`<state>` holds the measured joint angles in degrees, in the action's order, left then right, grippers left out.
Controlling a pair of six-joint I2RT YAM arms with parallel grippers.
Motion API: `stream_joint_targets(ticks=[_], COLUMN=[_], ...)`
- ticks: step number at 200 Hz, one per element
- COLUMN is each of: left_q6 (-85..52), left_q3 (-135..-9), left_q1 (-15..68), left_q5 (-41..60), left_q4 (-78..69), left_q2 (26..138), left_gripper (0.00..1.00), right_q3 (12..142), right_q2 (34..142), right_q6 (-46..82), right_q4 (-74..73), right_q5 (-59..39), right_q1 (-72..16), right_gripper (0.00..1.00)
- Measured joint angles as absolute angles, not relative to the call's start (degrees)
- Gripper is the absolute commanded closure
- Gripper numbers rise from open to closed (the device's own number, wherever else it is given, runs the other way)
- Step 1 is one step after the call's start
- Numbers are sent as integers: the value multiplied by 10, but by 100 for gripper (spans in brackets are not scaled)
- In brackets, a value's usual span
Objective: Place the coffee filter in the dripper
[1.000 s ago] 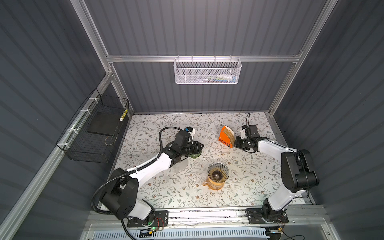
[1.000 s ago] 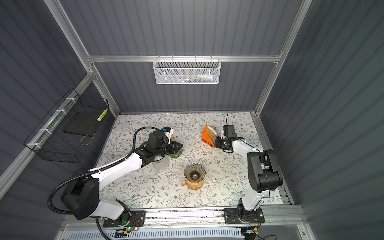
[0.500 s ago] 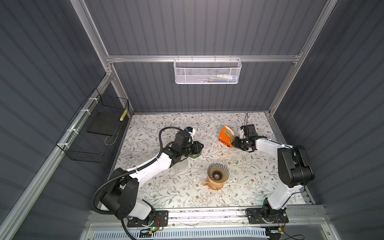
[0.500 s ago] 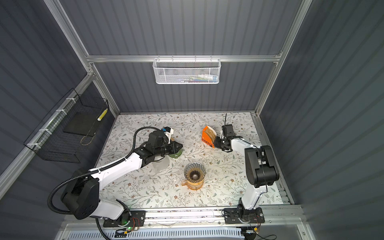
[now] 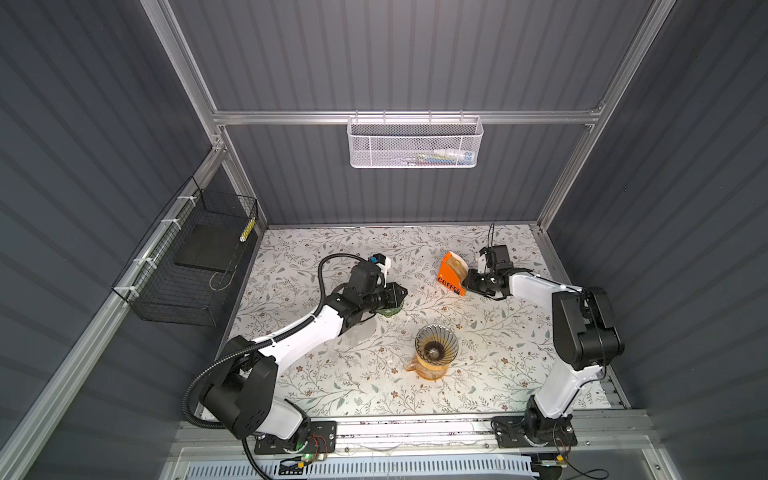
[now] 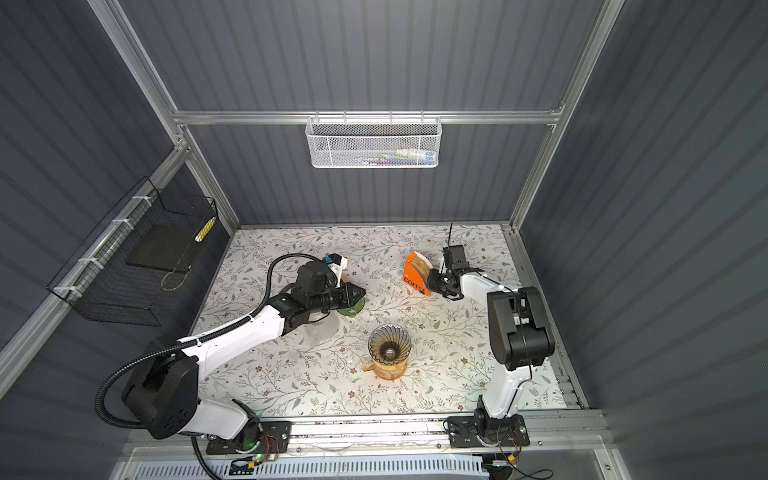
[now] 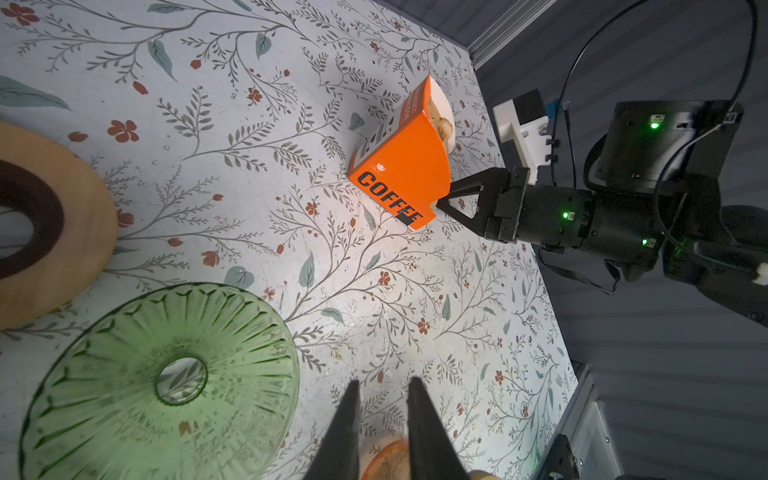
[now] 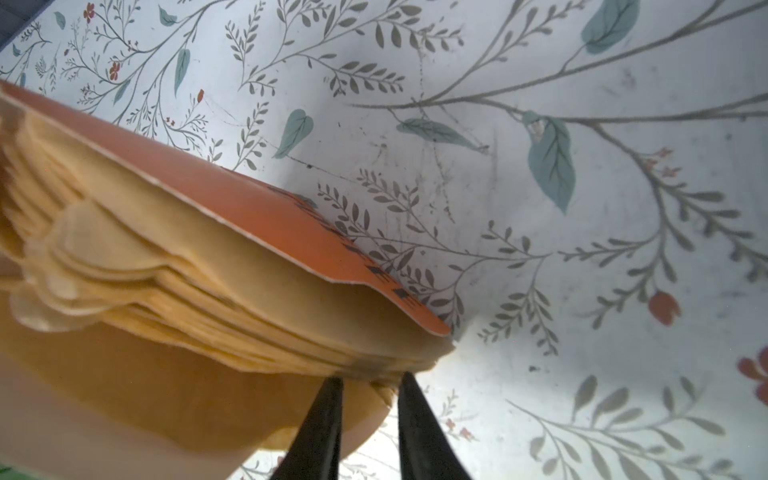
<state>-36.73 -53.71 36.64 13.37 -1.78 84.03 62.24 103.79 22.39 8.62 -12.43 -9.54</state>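
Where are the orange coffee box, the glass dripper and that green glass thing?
box [image 5: 448, 272], in a top view, on its orange front face.
dripper [image 5: 448, 341], in a top view, on its ribbed glass wall.
green glass [image 7: 124, 357], in the left wrist view, on its ribbed surface.

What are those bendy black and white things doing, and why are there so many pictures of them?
Those are two robot arms, each ending in a two-finger pincer called a gripper. Two pictures look down from above, nearly alike, like your two eyes. Two come from small cameras on the arms' wrists. On the flowery table stand an orange box of brown paper coffee filters, a glass dripper and a green glass dish. The right gripper is open, its tips at the edge of the filters. The left gripper is open near the green dish and holds nothing.
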Motion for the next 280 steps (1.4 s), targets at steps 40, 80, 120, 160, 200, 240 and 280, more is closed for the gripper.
stream_joint_targets(ticks=[40, 80, 120, 160, 200, 240, 280], left_q6=[-367, -367, -367, -367, -367, -367, -367], left_q3=[-537, -537, -537, -537, -537, -537, -537], left_q1=[366, 366, 366, 366, 366, 366, 366], left_q5=[134, 134, 135, 136, 136, 136, 136], left_q4=[-18, -18, -18, -18, -18, -18, -18], left_q2=[840, 840, 840, 840, 840, 840, 840], left_gripper=[78, 78, 78, 78, 78, 78, 78], right_q3=[627, 627, 627, 627, 628, 628, 628], right_q2=[1039, 1044, 1044, 1044, 1044, 1045, 1045], right_q6=[222, 220, 220, 219, 218, 218, 217], right_q4=[86, 86, 86, 86, 86, 86, 86], right_q5=[-124, -124, -124, -124, -124, -125, -124], right_q1=[-95, -95, -95, -95, -95, -95, -95], right_gripper=[77, 83, 80, 78, 81, 87, 96])
